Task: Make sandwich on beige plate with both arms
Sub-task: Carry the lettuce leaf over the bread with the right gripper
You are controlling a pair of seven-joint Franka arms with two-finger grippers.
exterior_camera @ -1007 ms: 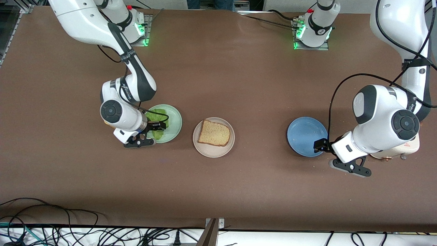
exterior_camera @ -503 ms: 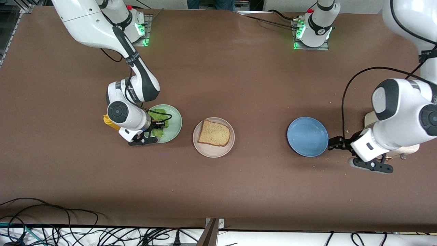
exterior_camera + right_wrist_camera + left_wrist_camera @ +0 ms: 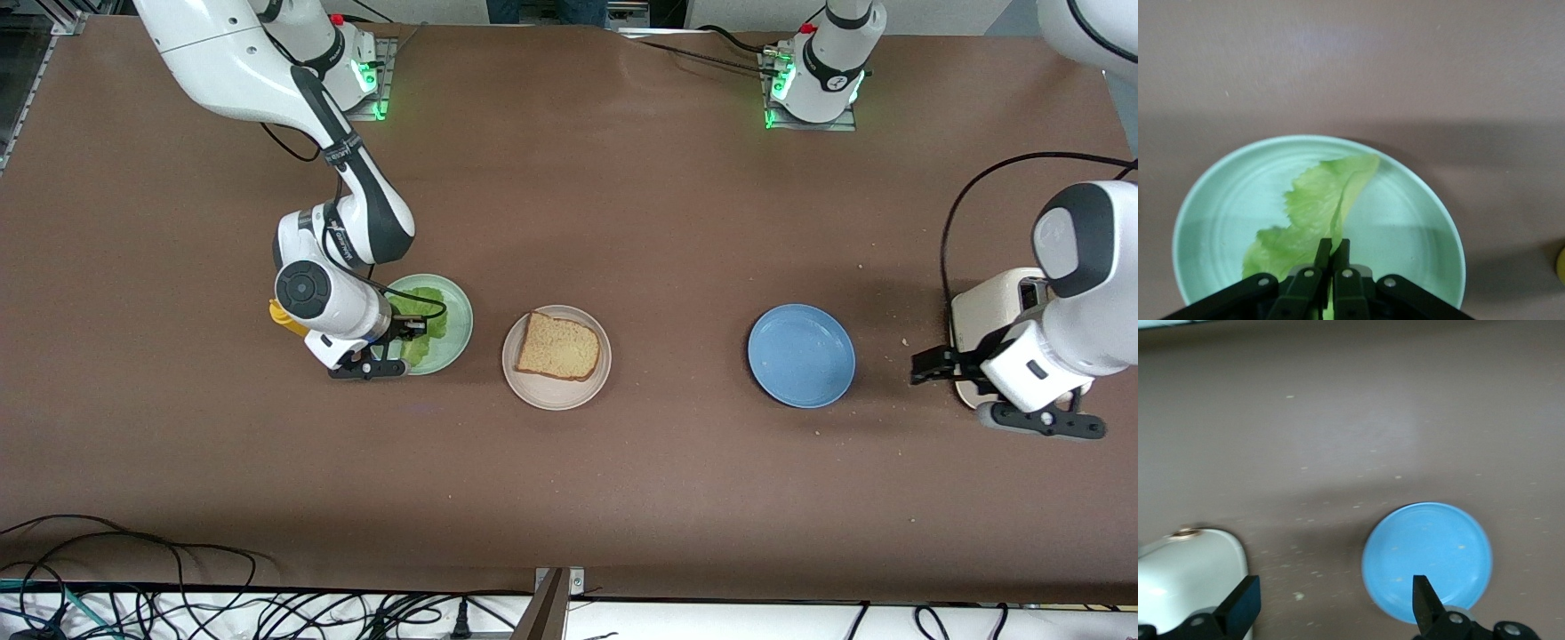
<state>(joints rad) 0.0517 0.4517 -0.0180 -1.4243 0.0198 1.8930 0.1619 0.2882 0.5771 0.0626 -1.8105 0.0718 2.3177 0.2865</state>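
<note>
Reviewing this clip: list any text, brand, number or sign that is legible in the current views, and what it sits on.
No text can be read for certain.
Right arm: pale lettering on a dark band, too small to read.
Left gripper: a dark mark on the white housing, too small to make out.
Toaster, beige plate, mint-green plate, blue plate: no markings visible.

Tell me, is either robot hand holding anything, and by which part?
The right gripper, over the green plate, has its fingers shut on the lettuce, pinching one end of the leaf. The left gripper, open near the blue plate, holds nothing.
</note>
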